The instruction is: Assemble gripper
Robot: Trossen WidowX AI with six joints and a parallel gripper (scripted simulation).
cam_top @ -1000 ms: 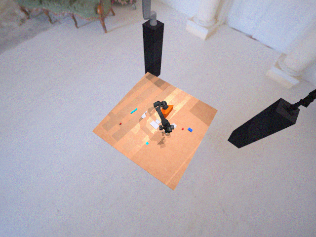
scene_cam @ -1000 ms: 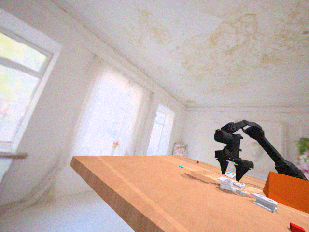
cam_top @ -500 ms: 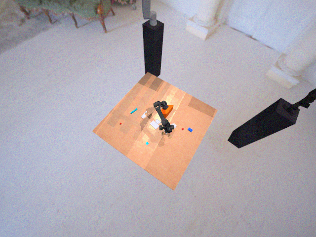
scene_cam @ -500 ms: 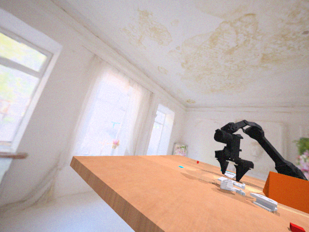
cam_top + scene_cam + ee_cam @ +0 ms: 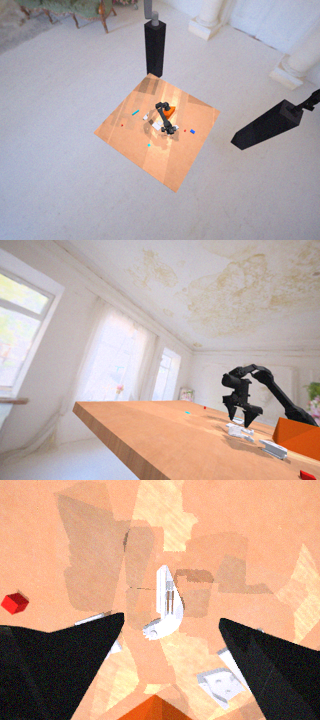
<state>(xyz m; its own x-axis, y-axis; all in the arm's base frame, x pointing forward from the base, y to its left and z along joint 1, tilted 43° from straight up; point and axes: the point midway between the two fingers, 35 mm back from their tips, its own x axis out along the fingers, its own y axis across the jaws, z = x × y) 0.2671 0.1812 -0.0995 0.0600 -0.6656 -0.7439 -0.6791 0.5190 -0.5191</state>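
My gripper (image 5: 169, 135) (image 5: 239, 423) (image 5: 170, 619) is open and empty, above a white jaw (image 5: 235, 431) (image 5: 175, 614) with gear teeth at its curved end. The jaw lies on the table between the fingertips as seen from the wrist. A white piece with small holes (image 5: 160, 122) (image 5: 218, 681) and a flat white piece (image 5: 156, 126) (image 5: 228, 656) lie together to one side, the latter partly behind a finger. A long channel-like white piece (image 5: 176, 127) (image 5: 273, 448) lies on the other side. Another white part (image 5: 146, 116) lies farther off. I cannot tell base from housing plate.
An orange block (image 5: 169, 111) (image 5: 297, 437) (image 5: 156, 711) stands near the arm's base. A red cube (image 5: 185, 130) (image 5: 307, 475) (image 5: 15, 603) and a blue block (image 5: 192, 131) lie beyond the channel-like piece. A cyan bar (image 5: 135, 112), a cyan piece (image 5: 149, 145) (image 5: 187, 412) and another red piece (image 5: 122, 125) (image 5: 204, 407) lie farther out.
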